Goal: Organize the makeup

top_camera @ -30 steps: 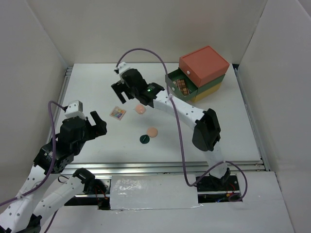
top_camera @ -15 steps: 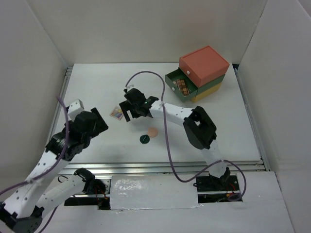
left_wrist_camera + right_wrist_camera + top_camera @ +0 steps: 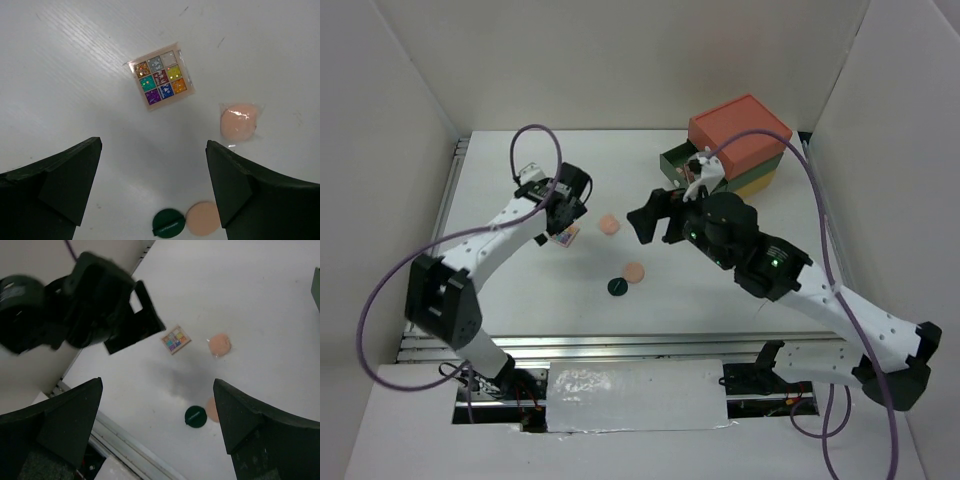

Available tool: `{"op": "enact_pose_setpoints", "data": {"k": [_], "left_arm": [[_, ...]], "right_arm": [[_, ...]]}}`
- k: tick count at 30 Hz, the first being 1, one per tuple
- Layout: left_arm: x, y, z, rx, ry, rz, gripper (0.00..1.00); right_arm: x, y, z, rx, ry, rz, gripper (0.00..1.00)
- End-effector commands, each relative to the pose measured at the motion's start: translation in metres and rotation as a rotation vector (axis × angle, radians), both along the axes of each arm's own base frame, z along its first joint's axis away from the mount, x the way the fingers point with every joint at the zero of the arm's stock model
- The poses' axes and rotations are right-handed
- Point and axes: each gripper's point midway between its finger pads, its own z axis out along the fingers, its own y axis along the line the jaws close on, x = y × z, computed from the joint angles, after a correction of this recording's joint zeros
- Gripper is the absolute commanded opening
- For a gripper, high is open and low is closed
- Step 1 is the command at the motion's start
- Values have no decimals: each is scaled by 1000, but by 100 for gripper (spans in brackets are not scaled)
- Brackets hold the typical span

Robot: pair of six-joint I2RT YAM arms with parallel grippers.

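- The left gripper (image 3: pixel 152 150) hangs with its jaws spread wide and empty, over the small square palette (image 3: pixel 160 79). The palette lies flat, left of the bench's (image 3: pixel 520 300) middle. The right gripper (image 3: pixel 157 390) is spread just as wide and holds nothing.
- Of the makeup, one peach compact (image 3: pixel 609 224) lies just right of the palette. A second peach compact (image 3: pixel 634 271) touches the dark green disc (image 3: pixel 617 287), nearer the near edge. The drawer box (image 3: pixel 740 135) stands at the far right corner.
- Risk: both arms reach over the same middle patch, so if both came down together their wrists could knock.
- Risk: the palette is thin and flat, so the fingers may skate off its rim or shove it into the nearby compact.
- The overhead view hides part of the palette under the left gripper, while the left wrist view shows it whole, with all nine colour pans. Only the overhead view shows more than an edge of the drawer box. The right wrist view alone shows the left gripper from the side, clear above the bench.
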Motion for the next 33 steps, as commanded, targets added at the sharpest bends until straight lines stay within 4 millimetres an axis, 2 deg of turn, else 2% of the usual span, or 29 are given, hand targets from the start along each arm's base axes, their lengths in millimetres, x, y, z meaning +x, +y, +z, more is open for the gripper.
{"op": "enact_pose_setpoints", "data": {"k": [1,5,9,11,15,21,26,33], "left_arm": [[17,5,-23,7,72,117,99],[36,-1,-62,-10,161,172,99],[56,-5,-80,-30,172,191,99],[67,-5,-87,-33,182,199,99],[78,1,-91,-36,175,218,99],[70,21,-108,-24,238,270,99],[59,23,-122,-51,283,302,99],[66,28,-140,-71,301,295,99]], "right_arm": [[-22,-8,-43,-31,86,22,100],[-37,-18,-54,-53,95,36,100],[-44,-20,-71,-76,108,61,100],[-50,-15,-79,-73,112,104,100],[-53,-9,-91,-87,119,140,100],[-52,-5,-97,-97,117,148,100],[-51,1,-99,-96,119,162,100],[-50,3,-99,-95,113,167,100]]}}
